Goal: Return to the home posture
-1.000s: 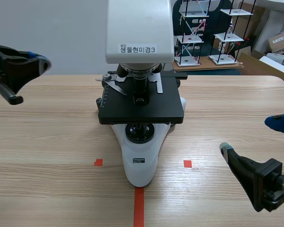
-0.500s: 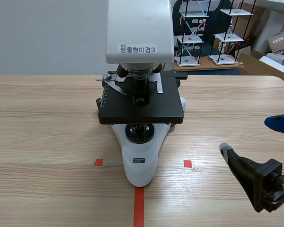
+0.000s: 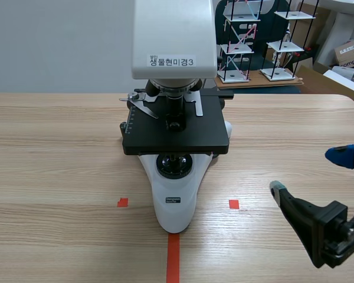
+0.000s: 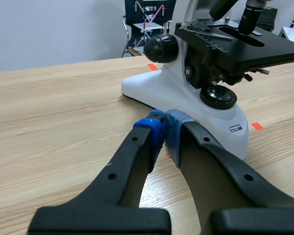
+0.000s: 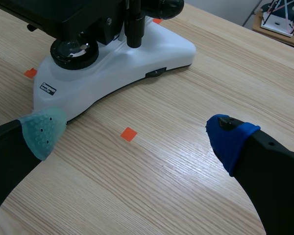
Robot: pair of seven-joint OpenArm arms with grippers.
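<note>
Fingers of the left gripper [image 4: 165, 128] are pressed together, pad against pad, with nothing between them. They are held over the wooden table [image 4: 49, 112] and point toward the white foot of a microscope [image 4: 157, 85], which stands just ahead of them. The right gripper [image 5: 137, 134] has its fingers spread wide and holds nothing; one finger ends in a grey-green pad [image 5: 41, 128], the other in a blue pad [image 5: 230, 139]. It is above the tabletop beside the microscope's foot, with a small orange-red tape square [image 5: 129, 133] on the wood below the gap. From the scene view, the right gripper sits low at the table's right side, apart from the microscope, which stands in the middle with its foot meeting an orange-red tape stripe [image 3: 173, 256].
</note>
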